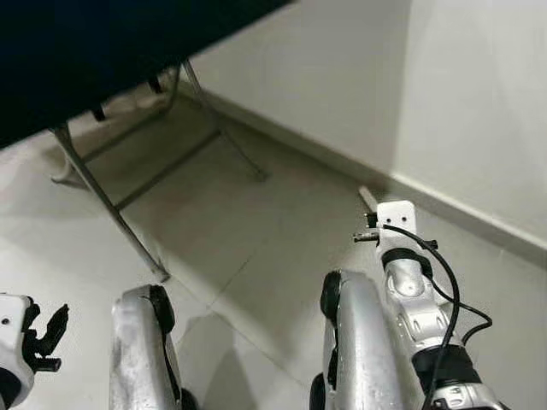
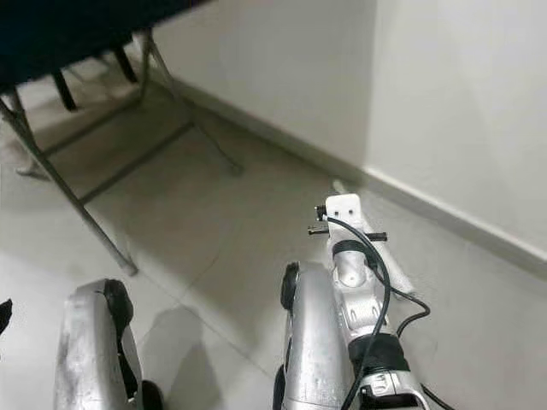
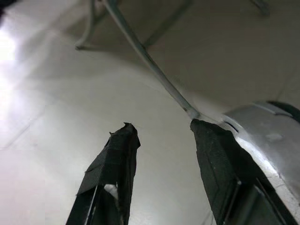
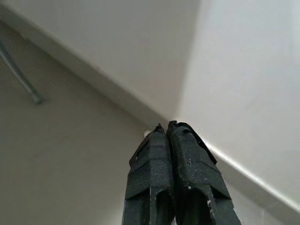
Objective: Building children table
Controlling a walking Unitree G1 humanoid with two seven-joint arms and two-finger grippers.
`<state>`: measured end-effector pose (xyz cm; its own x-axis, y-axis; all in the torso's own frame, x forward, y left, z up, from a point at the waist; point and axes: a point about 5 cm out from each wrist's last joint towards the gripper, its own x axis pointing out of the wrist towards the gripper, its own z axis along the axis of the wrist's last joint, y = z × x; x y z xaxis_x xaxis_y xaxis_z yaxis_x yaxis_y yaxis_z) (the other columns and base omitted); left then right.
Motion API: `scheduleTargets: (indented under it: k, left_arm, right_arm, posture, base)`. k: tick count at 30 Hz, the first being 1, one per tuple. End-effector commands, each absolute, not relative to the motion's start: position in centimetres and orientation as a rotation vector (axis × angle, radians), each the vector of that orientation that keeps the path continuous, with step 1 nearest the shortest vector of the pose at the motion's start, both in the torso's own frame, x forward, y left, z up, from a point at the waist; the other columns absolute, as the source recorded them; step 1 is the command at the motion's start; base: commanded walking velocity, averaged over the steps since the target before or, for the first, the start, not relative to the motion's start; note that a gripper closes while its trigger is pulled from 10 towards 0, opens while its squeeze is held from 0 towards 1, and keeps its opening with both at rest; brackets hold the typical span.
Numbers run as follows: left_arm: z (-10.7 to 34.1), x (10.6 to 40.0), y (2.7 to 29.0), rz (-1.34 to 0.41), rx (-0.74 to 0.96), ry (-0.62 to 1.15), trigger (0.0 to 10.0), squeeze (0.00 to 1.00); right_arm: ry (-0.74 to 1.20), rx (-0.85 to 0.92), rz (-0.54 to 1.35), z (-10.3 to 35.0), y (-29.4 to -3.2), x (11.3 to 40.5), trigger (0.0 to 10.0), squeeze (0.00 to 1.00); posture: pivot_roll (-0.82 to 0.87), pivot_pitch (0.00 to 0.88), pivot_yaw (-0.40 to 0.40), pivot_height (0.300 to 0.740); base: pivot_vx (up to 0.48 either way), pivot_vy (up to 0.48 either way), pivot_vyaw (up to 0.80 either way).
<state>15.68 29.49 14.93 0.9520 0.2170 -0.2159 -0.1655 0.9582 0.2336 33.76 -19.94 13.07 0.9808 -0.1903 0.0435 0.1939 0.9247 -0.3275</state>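
Observation:
A long white table part lies on the floor by my right arm. My right arm (image 1: 402, 273) reaches forward and low toward the foot of the wall. In its wrist view the right gripper (image 4: 166, 126) is shut with nothing between its fingers, aimed at the baseboard. My left arm (image 1: 13, 346) hangs low at the far left. The left gripper (image 3: 161, 131) is open and holds nothing, its black fingers (image 3: 117, 150) over pale floor tiles near a metal table leg (image 3: 150, 61).
A folding table with a dark top (image 1: 85, 51) and thin grey metal legs (image 1: 111, 209) stands at the upper left. A white wall and a baseboard (image 1: 461, 209) close off the right and far side. My own silver legs (image 1: 141, 350) show at the bottom.

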Motion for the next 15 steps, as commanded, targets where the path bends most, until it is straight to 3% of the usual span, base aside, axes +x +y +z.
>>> scheduleTargets:
  k: [1, 3, 11, 12, 15]
  left_arm:
    - [14.2, 15.7, 29.4, 0.202, 0.213, 0.261, 10.0, 0.00]
    - [14.2, 16.1, 29.3, 0.197, 0.211, 0.249, 10.0, 0.00]
    - [14.1, 17.0, 27.7, 0.159, 0.222, 0.205, 10.0, 0.00]
    - [14.0, 17.1, 27.5, 0.156, 0.219, 0.201, 10.0, 0.00]
    - [13.6, 17.5, 27.1, 0.156, 0.212, 0.188, 10.0, 0.00]
  right_arm:
    - [0.031, -0.350, -0.208, 12.2, -20.3, 33.3, 0.0, 0.00]
    - [0.035, -0.361, -0.215, 12.0, -19.9, 33.4, 10.0, 0.00]
    - [-0.033, -0.335, -0.220, 13.5, -18.9, 33.4, 10.0, 0.00]
    - [-0.052, -0.324, -0.226, 13.9, -18.8, 33.3, 10.0, 1.00]
    - [-0.091, -0.317, -0.221, 14.9, -18.3, 33.1, 10.0, 1.00]
  posture:
    - [-0.03, 0.055, -0.055, 0.365]
    - [-0.03, 0.047, -0.057, 0.370]
    - [-0.04, 0.021, -0.061, 0.370]
    - [-0.04, 0.019, -0.061, 0.370]
    - [-0.05, 0.000, -0.066, 0.370]
  base:
    - [0.000, 0.000, 0.00]
    - [0.000, 0.000, 0.00]
    - [0.000, 0.000, 0.00]
    - [0.000, 0.000, 0.00]
    - [0.000, 0.000, 0.00]
